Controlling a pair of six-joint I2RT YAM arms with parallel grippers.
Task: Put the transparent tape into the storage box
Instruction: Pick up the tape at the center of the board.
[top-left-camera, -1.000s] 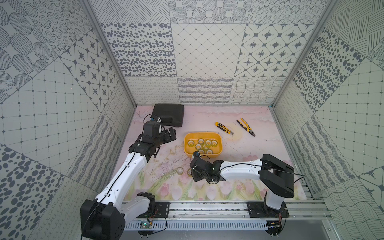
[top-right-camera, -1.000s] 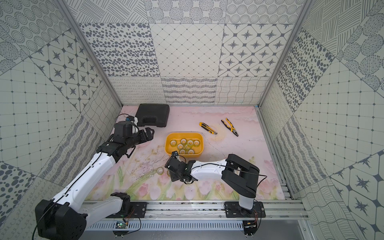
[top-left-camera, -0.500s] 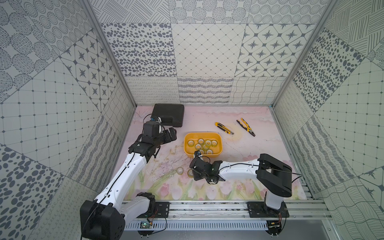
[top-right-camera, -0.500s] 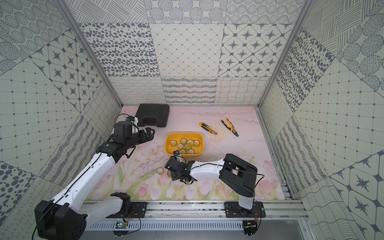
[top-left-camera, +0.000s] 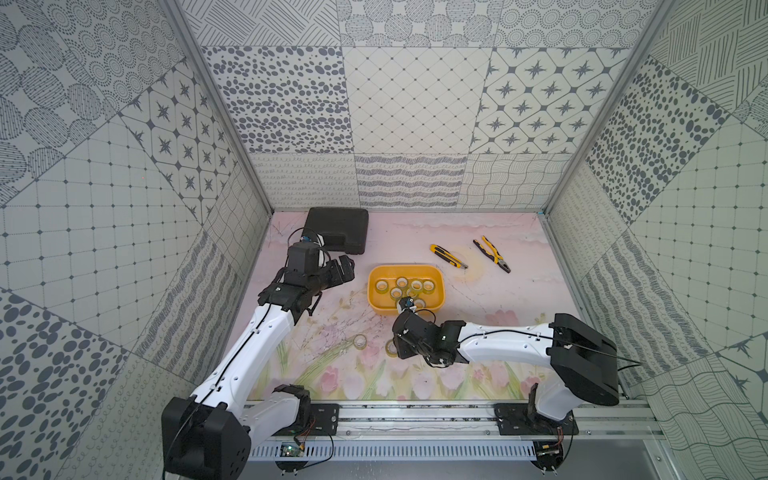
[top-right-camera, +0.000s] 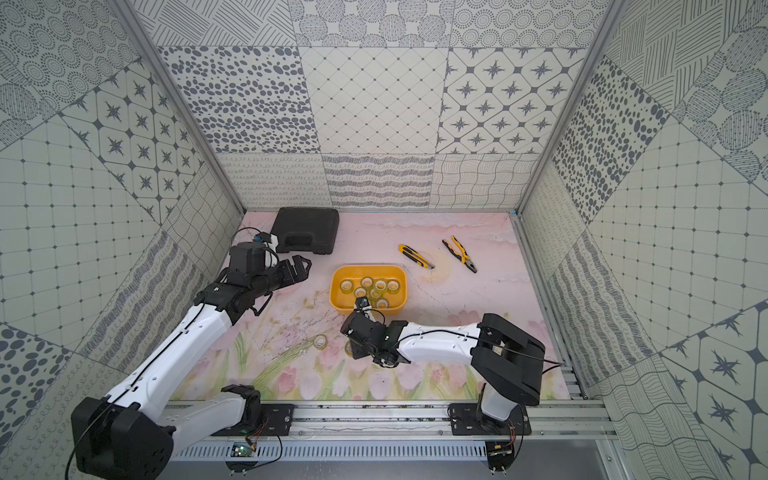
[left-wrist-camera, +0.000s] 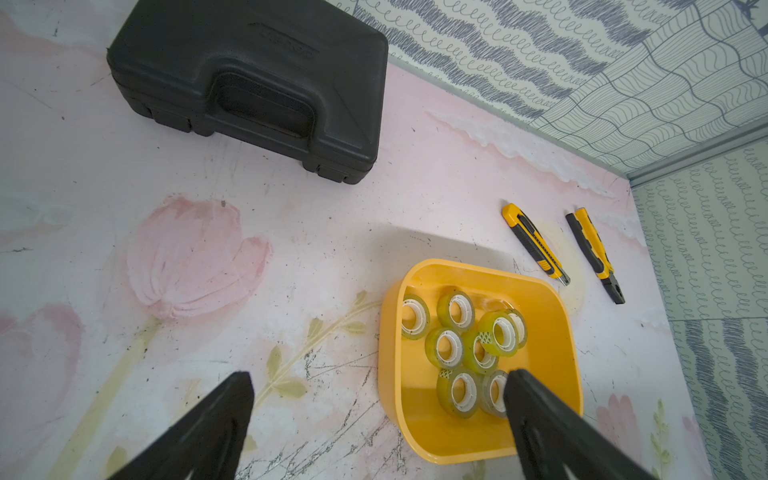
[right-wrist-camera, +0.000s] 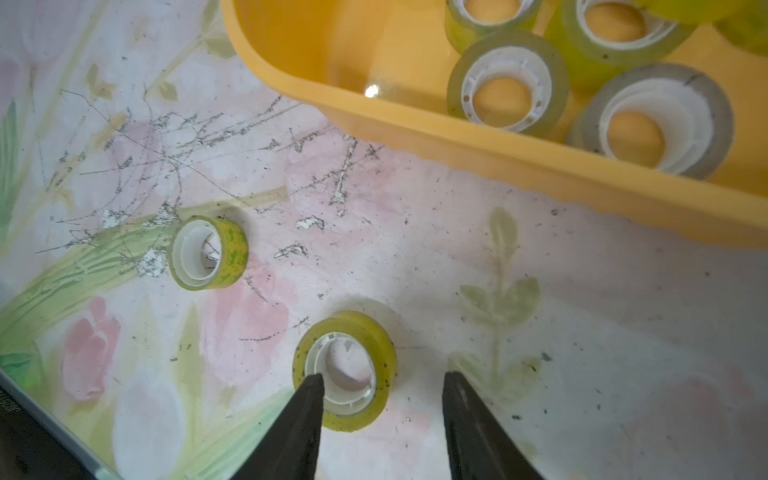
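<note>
The storage box (top-left-camera: 371, 291) is a shallow yellow tub in mid-table, with several rolls of transparent tape (top-left-camera: 401, 286) lying in it. Two more tape rolls lie on the mat in front of it, one (right-wrist-camera: 208, 252) farther left and one (right-wrist-camera: 345, 370) under my right gripper. The right gripper (right-wrist-camera: 383, 376) is open. One fingertip (right-wrist-camera: 313, 386) overlaps that roll's pale core, and the other stands clear beyond its outer side. In a top view the right wrist (top-left-camera: 419, 336) covers part of this roll (top-left-camera: 390, 348). My left gripper (top-left-camera: 347, 266) hangs open and empty to the left of the box (left-wrist-camera: 388, 374).
A black plastic case (top-left-camera: 337, 230) sits at the back left. A yellow utility knife (top-left-camera: 448, 255) and yellow-handled pliers (top-left-camera: 492, 255) lie behind the box on the right. Patterned walls close in three sides.
My right arm has shifted slightly right over the nearer loose roll, with its jaws unchanged. The left arm has not moved.
</note>
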